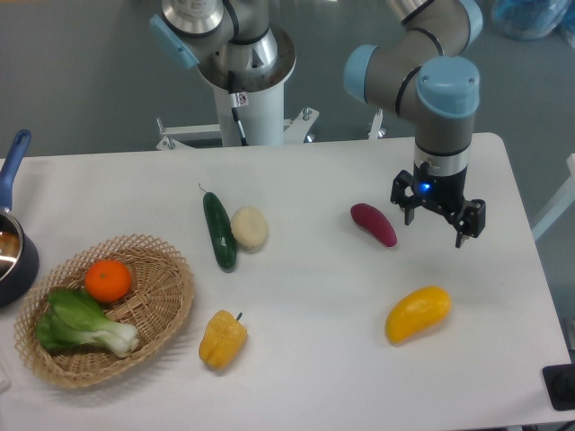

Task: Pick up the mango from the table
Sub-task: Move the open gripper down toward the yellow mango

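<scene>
- The yellow bell pepper (222, 338) lies nearest the camera on the white desk (305, 377), far to the image-left of the end effector and well below it in the picture.
- The mango (418, 314) rests on the desk on its side, tilted so its right end sits higher in the picture. It is below the end effector in the view, a little to the image-left, apart from it and untouched.
- The end effector (437, 218) points down over the right part of the desk with its two fingers spread and nothing between them.
- A purple sweet potato (373, 224) lies just image-left of the end effector, close to it but not touching.
- A pale round potato (249, 227) and a dark green cucumber (219, 232) lie side by side, touching or nearly so, well to the image-left of the end effector.
- A wicker basket (171, 296) sits at the far image-left, far from the end effector, holding an orange (108, 280) and a bok choy (83, 323).
- A dark pot (13, 256) with a blue handle stands at the left edge of the desk, partly cut off by the picture.
</scene>
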